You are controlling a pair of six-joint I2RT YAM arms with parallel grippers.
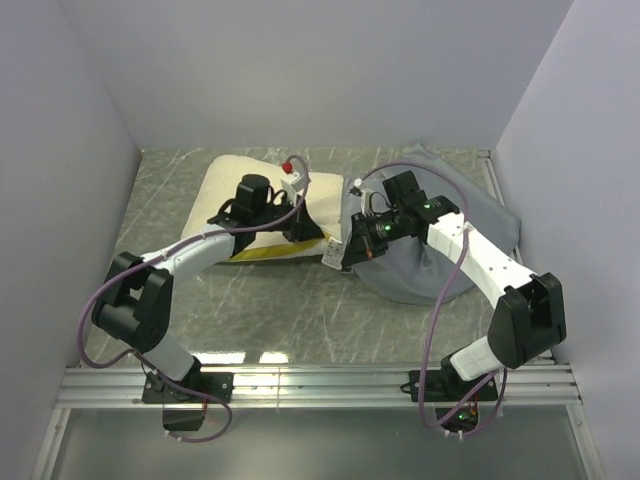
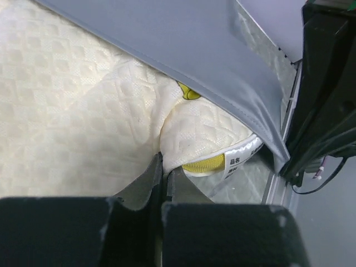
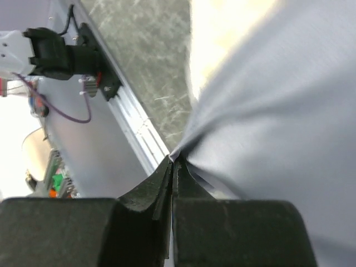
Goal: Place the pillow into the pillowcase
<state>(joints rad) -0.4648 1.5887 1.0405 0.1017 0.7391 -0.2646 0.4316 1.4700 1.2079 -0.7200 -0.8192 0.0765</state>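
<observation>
Layout: pillow [image 1: 235, 180] lies toward the far edge of the table [image 1: 300, 310], left of centre, its right end held up. Pillowcase [image 1: 480, 205] is bunched toward the far right corner. The two overlap where they meet. In the left wrist view, the blue-grey hem lies over the pillow's near-right corner and partly covers the logo [image 2: 189, 92].

Left gripper [image 2: 162, 169]: fingers clenched on a fold of the pillow's dotted cover, just beside the corner carrying the yellow-green band [image 2: 203, 165] and the label tag [image 2: 236, 162]. The cover puckers into a crease at the fingertips, so the grip is a pinch on the cover only. Likely reason: holding by this corner lets the arm steer the leading end toward the opening.

Right gripper [image 3: 173, 161]: fingers clamped on an edge of the pillowcase. The cloth fans out taut from the pinch point and is lifted off the table. Likely reason: holding the upper lip raised keeps the mouth open over the pillow corner.

Progress (judgement): early in the insertion. Only the corner is under the hem, and most of the pillow is exposed.

Next move (judgement): pillow goes right, or case is drawn left.

Risk: the pinch may slip, or the case's lower layer may fold under. I cannot tell where that layer lies.
</observation>
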